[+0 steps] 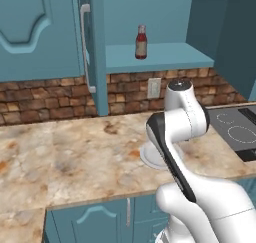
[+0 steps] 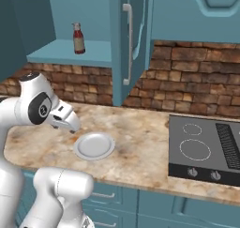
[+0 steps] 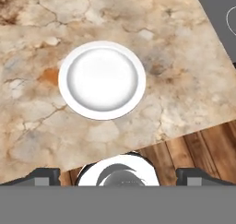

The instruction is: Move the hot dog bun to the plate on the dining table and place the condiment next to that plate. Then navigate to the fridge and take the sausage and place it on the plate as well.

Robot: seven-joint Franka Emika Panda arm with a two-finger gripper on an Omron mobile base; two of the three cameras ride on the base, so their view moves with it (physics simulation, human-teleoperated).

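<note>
The condiment (image 1: 141, 42) stands upright on the open shelf (image 1: 160, 57) — above and beyond the spread, empty hand (image 3: 117, 173).

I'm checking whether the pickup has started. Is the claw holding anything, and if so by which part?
Nothing is held. The claw is open above the counter, with a white plate below it.

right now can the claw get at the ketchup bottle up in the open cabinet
Probably yes, with a long reach. The condiment stands alone on the shelf behind an open door, nothing in front. The open claw points down over the white plate, well below it.
</note>
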